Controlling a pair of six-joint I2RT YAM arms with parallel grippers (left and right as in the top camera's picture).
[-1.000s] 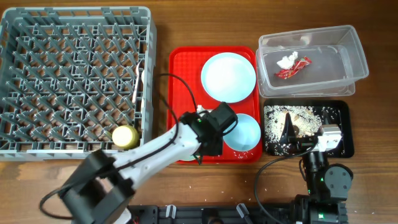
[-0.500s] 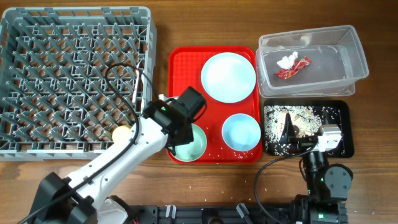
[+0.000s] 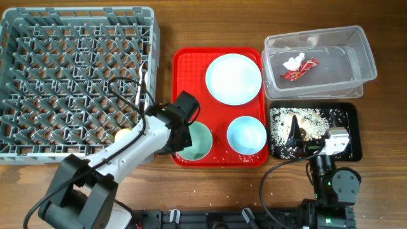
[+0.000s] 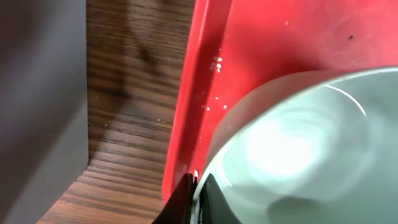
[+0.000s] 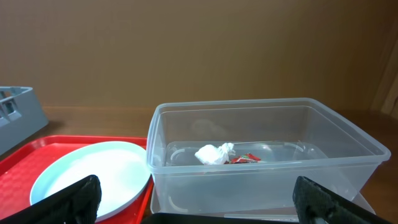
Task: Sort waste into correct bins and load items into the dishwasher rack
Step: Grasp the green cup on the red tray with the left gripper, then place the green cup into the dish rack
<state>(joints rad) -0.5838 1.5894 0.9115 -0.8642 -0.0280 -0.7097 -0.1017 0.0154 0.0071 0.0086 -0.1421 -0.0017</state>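
Your left gripper [image 4: 194,186] pinches mint-green bowl [image 3: 198,144] rim by bench front edge, likely for lifting to dishwasher rack [image 3: 76,83]; right gripper [image 5: 198,202] spread

The mint-green bowl [image 4: 298,143] fills the lower right, its pale inside glossy with reflected light. At the bottom edge the left hand [image 4: 194,186] pinches the bowl's near rim, one dark finger on each side. The bowl sits on the red tray [image 4: 205,56], where a few white crumbs [image 4: 216,62] lie. Left of the tray's raised edge runs the wooden table [image 4: 130,93], then the blurred grey side of the dishwasher rack [image 4: 37,93].
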